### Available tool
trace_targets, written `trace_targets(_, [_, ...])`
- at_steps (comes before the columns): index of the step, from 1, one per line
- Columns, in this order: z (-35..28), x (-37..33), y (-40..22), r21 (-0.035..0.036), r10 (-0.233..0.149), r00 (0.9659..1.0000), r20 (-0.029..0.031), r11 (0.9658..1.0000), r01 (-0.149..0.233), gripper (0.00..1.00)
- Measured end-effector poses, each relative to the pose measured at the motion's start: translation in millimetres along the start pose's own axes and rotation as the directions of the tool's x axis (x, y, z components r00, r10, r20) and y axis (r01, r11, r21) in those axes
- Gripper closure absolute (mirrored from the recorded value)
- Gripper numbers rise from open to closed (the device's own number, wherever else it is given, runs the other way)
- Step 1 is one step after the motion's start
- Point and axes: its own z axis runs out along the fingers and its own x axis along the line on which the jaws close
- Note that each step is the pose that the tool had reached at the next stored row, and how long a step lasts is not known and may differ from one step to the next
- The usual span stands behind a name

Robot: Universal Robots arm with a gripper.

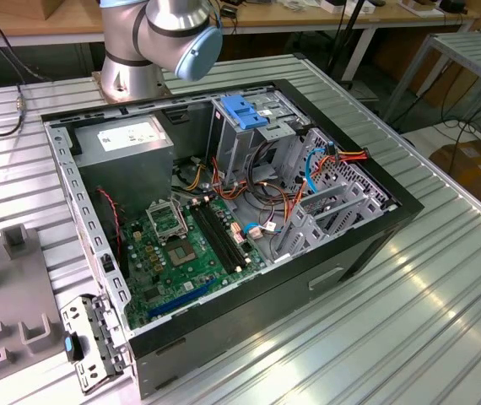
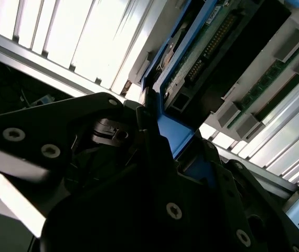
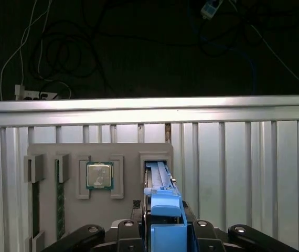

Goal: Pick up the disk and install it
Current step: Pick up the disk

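Note:
The disk (image 3: 159, 181) stands on edge in a slot of a grey fixture plate (image 3: 128, 152), and its bright blue rail (image 3: 165, 207) faces the first wrist camera. In the second wrist view the disk (image 2: 212, 47) shows its green circuit-board side and a blue rail. My gripper (image 3: 165, 228) has a black finger on each side of the blue rail and looks shut on the disk (image 2: 168, 131). The open computer case (image 1: 224, 211) lies on the table in the exterior view, with a metal drive cage (image 1: 249, 135) under a blue latch.
On the fixture plate sit a processor chip (image 3: 99, 175) and memory sticks (image 3: 60, 202) in their own recesses. The ribbed metal table ends at a bright rail (image 3: 149, 110), with dark floor and cables beyond. The arm's base (image 1: 152, 42) stands behind the case.

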Motion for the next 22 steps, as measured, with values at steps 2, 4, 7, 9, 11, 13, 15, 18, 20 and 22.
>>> trace_targets(2, [-5.0,0.0,0.0,0.0002,0.000,1.0000,0.0000,1.0000,0.000,0.63])
trace_targets(4, [-9.9,-0.1,0.0,0.0002,0.000,1.0000,0.0001,1.0000,0.000,0.63])
trace_targets(7, [-19.0,-0.2,0.0,0.0002,0.000,1.0000,0.0001,1.0000,0.000,0.63])
trace_targets(9, [-23.4,-0.2,-0.1,0.0000,0.000,1.0000,0.0000,1.0000,0.000,0.63])
trace_targets(11, [-29.1,-0.3,-0.1,0.0001,0.000,1.0000,0.0001,1.0000,0.000,0.63])
trace_targets(13, [-33.3,-0.3,-0.1,0.0001,0.000,1.0000,0.0000,1.0000,0.000,0.63])
trace_targets(15, [-38.6,-0.4,-0.1,0.0001,0.000,1.0000,0.0000,1.0000,0.000,0.63])
trace_targets(18, [-44.2,-0.4,-0.1,0.0002,0.000,1.0000,0.0000,1.0000,0.000,0.63])
trace_targets(20, [-48.4,-0.4,-0.1,0.0001,0.000,1.0000,0.0001,1.0000,0.000,0.63])
trace_targets(22, [-53.0,-0.5,-0.1,0.0002,0.000,1.0000,0.0001,1.0000,0.000,0.63])
